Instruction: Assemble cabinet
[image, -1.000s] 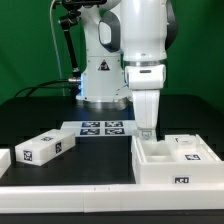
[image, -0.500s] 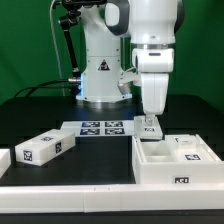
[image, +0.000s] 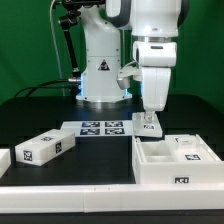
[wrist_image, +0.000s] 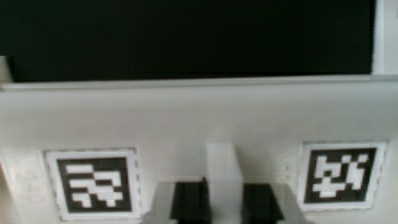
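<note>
- At the exterior view's far left edge, a white piece is cut off by the frame; it is judged not yet joined to anything.
- Just to its right, a long tagged block is seen lying loose on the dark worktop, well apart from the cabinet; it is taken as work left to do.
- The marker board is seen lying flat at mid-worktop.
- The hand is pointed straight down just behind the cabinet's rear wall, and a small tagged part is held in it. In the wrist view the fingers are drawn nearly together on a thin rib between that part's two tags. The part is carried clear of the worktop.
- The cabinet is found at the exterior view's right, near the front: an open white box with a tag on its front face. An inner piece is seen lying in its right side.
- The task is judged to be at an early-to-middle stage: one part is in hand and not yet fitted, and at least the loose block remains to be brought over.
</note>
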